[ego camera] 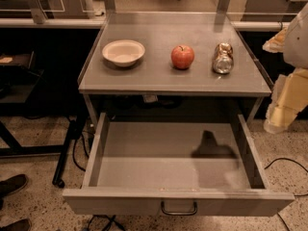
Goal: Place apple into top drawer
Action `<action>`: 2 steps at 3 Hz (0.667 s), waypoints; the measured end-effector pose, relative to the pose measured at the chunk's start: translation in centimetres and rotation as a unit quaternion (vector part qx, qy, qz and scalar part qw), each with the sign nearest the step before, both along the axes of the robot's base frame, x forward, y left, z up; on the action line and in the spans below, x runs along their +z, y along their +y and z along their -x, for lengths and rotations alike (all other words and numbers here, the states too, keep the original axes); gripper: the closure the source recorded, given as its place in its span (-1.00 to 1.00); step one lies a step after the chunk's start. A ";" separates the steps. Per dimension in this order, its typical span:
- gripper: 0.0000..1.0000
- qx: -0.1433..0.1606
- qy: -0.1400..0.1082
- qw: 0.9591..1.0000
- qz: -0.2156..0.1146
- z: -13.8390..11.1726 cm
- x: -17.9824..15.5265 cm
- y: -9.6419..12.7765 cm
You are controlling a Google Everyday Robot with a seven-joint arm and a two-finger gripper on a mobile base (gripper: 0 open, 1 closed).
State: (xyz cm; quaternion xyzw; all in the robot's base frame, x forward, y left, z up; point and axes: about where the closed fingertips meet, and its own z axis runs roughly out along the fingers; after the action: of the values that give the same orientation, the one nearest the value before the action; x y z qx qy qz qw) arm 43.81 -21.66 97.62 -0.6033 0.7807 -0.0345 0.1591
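Three objects stand in a row on the worktop [159, 80]: white bowl [123, 52], apple [183, 57] at centre, metal can [223, 58]. Below, the top drawer [120, 203] is pulled open; the pincer [285, 97] hangs at the right edge, fully open.

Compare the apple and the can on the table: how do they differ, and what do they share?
The apple is red and dull; the can is shiny silver-brown metal. The apple is round; the can is elongated. Both rest on the table, untouched; the gripper is off at the right edge.
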 end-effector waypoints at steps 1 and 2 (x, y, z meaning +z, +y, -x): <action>-1.00 0.000 0.000 1.000 0.000 0.0 0.0 0.0; -1.00 0.014 -0.004 1.000 0.015 -2.1 0.1 1.4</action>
State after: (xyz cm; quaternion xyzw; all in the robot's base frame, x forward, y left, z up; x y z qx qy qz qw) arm 45.93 -20.26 97.77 -0.6165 0.7708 -0.0463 0.1539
